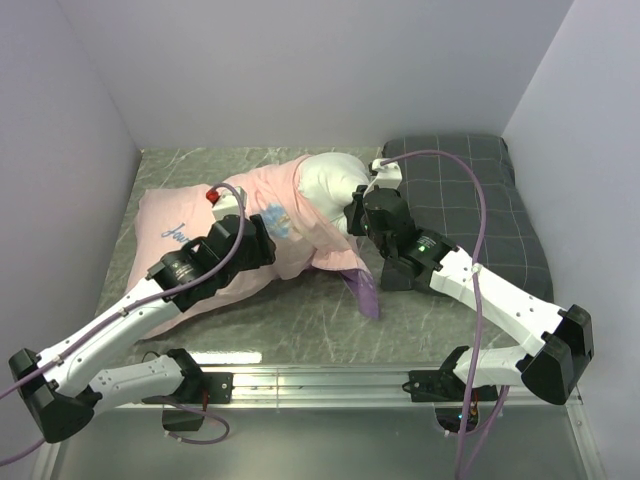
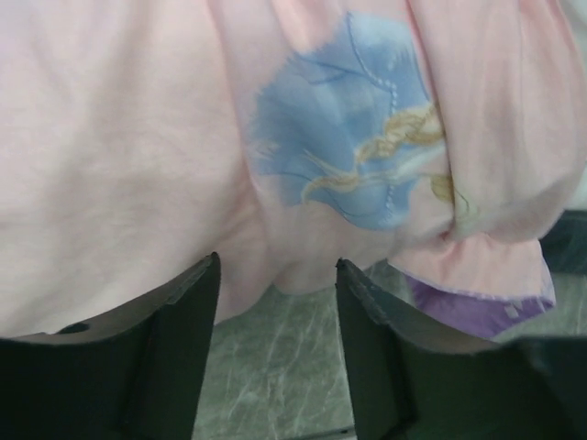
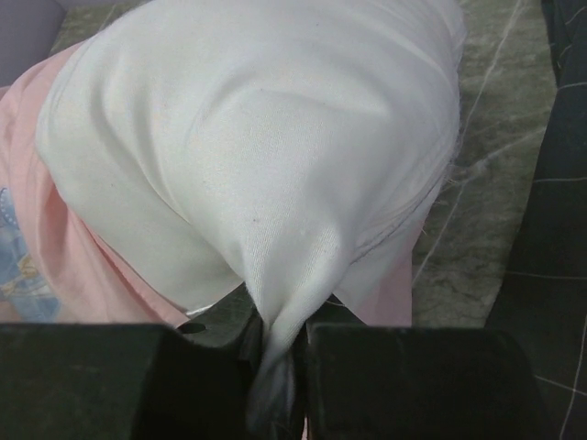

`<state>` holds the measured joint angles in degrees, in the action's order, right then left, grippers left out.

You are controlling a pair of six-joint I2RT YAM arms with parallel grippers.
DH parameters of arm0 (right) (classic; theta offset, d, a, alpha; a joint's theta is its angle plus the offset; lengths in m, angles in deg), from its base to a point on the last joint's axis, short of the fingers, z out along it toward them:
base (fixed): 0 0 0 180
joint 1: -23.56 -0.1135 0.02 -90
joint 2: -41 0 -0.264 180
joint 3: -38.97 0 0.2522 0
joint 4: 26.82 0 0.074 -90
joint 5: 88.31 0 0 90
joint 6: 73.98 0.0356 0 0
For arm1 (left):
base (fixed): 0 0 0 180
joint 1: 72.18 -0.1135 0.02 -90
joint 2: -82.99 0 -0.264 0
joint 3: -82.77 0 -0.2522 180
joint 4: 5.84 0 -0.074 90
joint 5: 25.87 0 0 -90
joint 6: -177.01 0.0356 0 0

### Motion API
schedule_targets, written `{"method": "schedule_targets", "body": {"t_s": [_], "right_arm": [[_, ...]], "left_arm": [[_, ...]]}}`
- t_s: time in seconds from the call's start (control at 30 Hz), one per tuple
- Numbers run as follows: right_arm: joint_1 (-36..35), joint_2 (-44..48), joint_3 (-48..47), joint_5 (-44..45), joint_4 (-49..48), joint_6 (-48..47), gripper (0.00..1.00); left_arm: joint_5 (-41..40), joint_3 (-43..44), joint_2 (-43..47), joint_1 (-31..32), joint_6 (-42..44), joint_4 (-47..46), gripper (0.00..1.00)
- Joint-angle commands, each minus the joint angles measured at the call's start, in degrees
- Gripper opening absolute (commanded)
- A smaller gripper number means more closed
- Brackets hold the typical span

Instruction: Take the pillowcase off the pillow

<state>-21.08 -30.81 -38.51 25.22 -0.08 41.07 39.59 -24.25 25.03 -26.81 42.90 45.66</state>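
Observation:
The pillowcase (image 1: 265,205) lies across the table's left and middle, its pale pink printed outside showing, with a purple edge (image 1: 365,285) hanging at the front. The white pillow (image 1: 335,180) sticks out of its right end. My right gripper (image 1: 353,212) is shut on a pinched corner of the pillow (image 3: 257,137), with the fabric running down between the jaws (image 3: 280,357). My left gripper (image 1: 272,242) is open and empty, well above the table at the pillowcase's front edge (image 2: 348,137). In the left wrist view my left gripper (image 2: 275,284) shows bare table between its fingers, and the fabric is just past the fingertips.
A dark grey checked pillow (image 1: 470,200) lies at the back right, close beside my right arm, and also shows in the right wrist view (image 3: 559,229). Walls enclose the table on three sides. The marble tabletop (image 1: 300,320) shows in front of the pillowcase.

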Motion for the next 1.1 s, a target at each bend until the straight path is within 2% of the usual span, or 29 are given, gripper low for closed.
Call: {"method": "schedule_targets", "body": {"t_s": [0.0,0.1,0.13,0.17,0.27,0.33,0.47,0.5,0.63,0.73,0.77,0.9,0.93,1.07], "right_arm": [[-0.4,1.2,-3.3,2.9,-3.5,-0.4,0.00],[-0.4,1.4,-3.5,3.3,-3.2,-0.5,0.00],[-0.4,1.4,-3.6,3.3,-3.0,-0.5,0.00],[-0.5,1.5,-3.6,3.1,-3.2,-0.6,0.00],[-0.4,1.4,-4.1,2.8,-2.9,-0.7,0.00],[-0.3,1.3,-4.4,2.8,-2.8,-0.7,0.00],[-0.4,1.4,-4.0,2.1,-3.3,-0.6,0.00],[-0.4,1.4,-4.0,2.1,-3.2,-0.5,0.00],[-0.4,1.6,-4.1,2.8,-3.0,-1.0,0.00],[-0.4,1.7,-5.4,3.5,-2.4,-1.7,0.00],[-0.4,1.6,-5.8,3.8,-1.8,-1.9,0.00],[0.8,1.4,-8.1,6.0,0.5,-3.1,0.00],[2.6,1.7,-8.5,5.6,1.0,-2.9,0.00],[9.7,3.1,-12.2,2.0,4.2,-2.0,0.00]], "left_arm": [[-7.1,-0.4,1.3,0.1,-1.7,-1.9,0.57],[-8.2,-0.2,1.1,0.2,-1.1,-1.5,0.46],[-8.2,0.0,0.5,0.2,-0.2,-1.6,0.46],[-8.1,0.2,0.2,0.1,0.1,-1.7,0.48],[-6.0,0.2,-0.1,0.2,1.4,-3.5,0.68],[-5.5,-0.2,-0.3,0.1,1.3,-4.4,0.67],[-6.9,0.2,-1.6,0.2,1.1,-4.9,0.52],[-6.9,0.4,-2.0,0.2,1.1,-5.1,0.44],[-6.3,1.1,-3.8,0.1,2.1,-5.2,0.28],[-8.9,2.2,-3.9,-0.2,2.1,-3.2,0.10],[-9.7,2.7,-3.6,-0.7,2.3,-1.5,0.00],[-10.9,6.1,-0.8,-8.2,6.2,1.1,0.00],[-11.4,6.6,0.6,-12.4,7.4,1.2,0.01],[-15.7,9.3,2.1,-22.1,12.0,0.5,0.01]]}}
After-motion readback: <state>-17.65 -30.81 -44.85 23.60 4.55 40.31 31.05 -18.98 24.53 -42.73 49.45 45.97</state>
